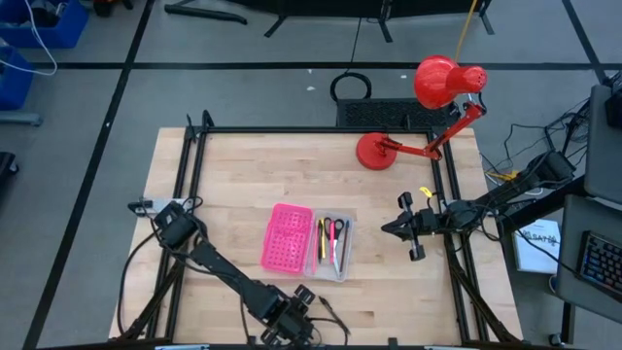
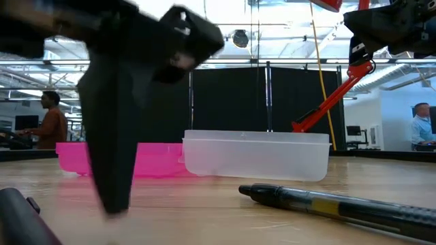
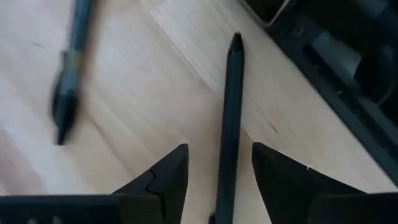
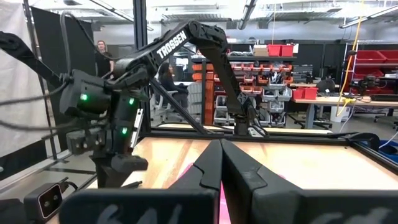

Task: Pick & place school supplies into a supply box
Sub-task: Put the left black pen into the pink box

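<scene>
The supply box stands at mid-table, its clear half [image 1: 331,249] holding several thin supplies and its pink perforated lid [image 1: 287,237] lying open beside it. My left gripper [image 3: 219,148] is low at the table's near edge, pointing steeply down and open. One finger stands on each side of a black pen [image 3: 230,106] that lies flat on the wood, with a gap on both sides. A second dark pen [image 3: 68,81] lies beside it; in the low view it is a pen with a yellow band [image 2: 340,201]. My right gripper [image 1: 391,227] hangs shut over the table's right side.
A red desk lamp [image 1: 428,107] stands at the far right. Black frame rails [image 1: 194,165] run along the table's sides. The table's near edge lies just beside my left gripper [image 1: 303,313]. People [image 2: 51,126] are in the room beyond.
</scene>
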{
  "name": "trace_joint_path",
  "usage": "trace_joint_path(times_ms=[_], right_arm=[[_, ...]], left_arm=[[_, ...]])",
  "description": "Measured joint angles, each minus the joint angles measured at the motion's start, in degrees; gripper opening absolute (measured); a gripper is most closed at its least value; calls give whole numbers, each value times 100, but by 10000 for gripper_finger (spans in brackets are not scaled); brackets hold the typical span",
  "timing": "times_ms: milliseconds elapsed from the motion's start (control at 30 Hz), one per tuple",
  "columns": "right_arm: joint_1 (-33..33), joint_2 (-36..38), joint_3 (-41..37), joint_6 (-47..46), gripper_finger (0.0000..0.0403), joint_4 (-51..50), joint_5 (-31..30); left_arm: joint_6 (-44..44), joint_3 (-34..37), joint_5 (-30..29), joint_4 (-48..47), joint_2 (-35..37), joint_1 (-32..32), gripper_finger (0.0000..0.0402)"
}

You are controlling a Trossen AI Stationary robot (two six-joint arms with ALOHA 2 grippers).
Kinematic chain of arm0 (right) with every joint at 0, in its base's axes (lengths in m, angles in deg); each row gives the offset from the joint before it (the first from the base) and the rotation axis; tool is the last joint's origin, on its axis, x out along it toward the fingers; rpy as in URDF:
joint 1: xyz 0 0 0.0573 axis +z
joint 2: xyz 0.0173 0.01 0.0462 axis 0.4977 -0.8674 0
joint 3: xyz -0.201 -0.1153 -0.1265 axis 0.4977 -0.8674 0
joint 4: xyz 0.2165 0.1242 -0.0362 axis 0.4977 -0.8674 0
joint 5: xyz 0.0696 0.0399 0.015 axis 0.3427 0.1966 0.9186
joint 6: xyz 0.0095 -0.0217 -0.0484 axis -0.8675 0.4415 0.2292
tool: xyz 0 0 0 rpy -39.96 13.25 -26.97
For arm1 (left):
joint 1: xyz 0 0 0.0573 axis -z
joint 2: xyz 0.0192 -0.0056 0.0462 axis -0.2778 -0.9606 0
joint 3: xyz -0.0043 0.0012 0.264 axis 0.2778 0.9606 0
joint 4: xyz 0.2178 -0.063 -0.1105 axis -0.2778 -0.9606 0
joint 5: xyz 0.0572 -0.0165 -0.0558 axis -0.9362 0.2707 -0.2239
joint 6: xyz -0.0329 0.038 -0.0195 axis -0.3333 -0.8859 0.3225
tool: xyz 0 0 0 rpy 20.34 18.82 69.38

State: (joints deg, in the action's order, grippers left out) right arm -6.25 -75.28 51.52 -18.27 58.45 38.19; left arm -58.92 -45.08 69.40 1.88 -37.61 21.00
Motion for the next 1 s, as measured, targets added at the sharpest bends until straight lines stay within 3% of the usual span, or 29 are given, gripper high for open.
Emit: trace_joint_path(times_ms=[300, 533, 733, 1000], right_arm=[[-2, 0, -2, 24, 0, -39, -2], [-2, 0, 0, -149, 0, -43, -2], [-2, 0, -1, -175, 0, -45, -2], [-2, -19, -2, -323, 0, -56, -2]], left_arm=[[143, -20, 7, 24, -137, 7, 153], [301, -17, 203, -58, -146, -7, 23], [146, -13, 476, -180, -151, 55, 34], [28, 5, 474, -790, 167, 140, 7]])
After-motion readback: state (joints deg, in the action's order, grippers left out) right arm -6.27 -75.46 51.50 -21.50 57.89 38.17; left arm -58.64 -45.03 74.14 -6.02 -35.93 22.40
